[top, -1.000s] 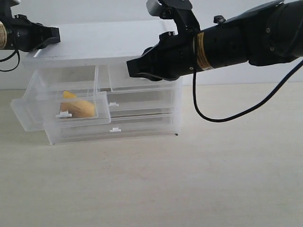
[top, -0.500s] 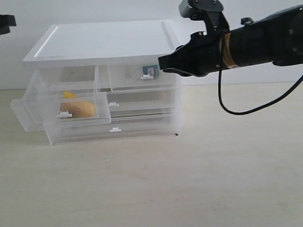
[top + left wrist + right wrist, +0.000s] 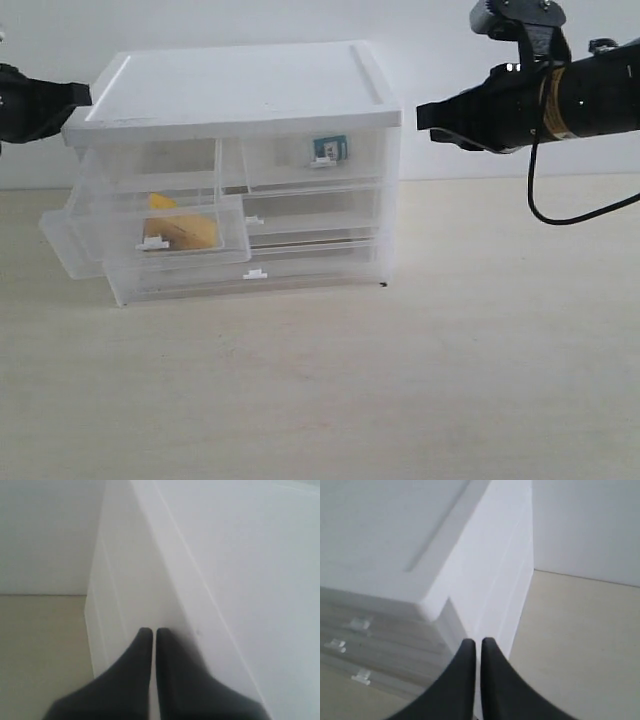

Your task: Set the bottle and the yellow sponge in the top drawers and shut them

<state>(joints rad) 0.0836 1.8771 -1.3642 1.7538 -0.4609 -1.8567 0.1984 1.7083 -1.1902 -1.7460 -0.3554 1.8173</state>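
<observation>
As the right gripper draws back from the cabinet front: right top drawer shut, left top drawer open.
Bottle inside the shut drawer; yellow sponge in the pulled-out one, awaiting a push. Both pincers narrow, empty; left gripper returns beside the cabinet's left edge.

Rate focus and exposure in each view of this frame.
Exterior view: even, soft light, sharp; the yellow sponge reads clearly through the open top drawer. Left wrist view: left end effector a dark, blurred silhouette, cabinet washed out. Right wrist view: right end effector equally soft, drawer tabs smeared.
</observation>
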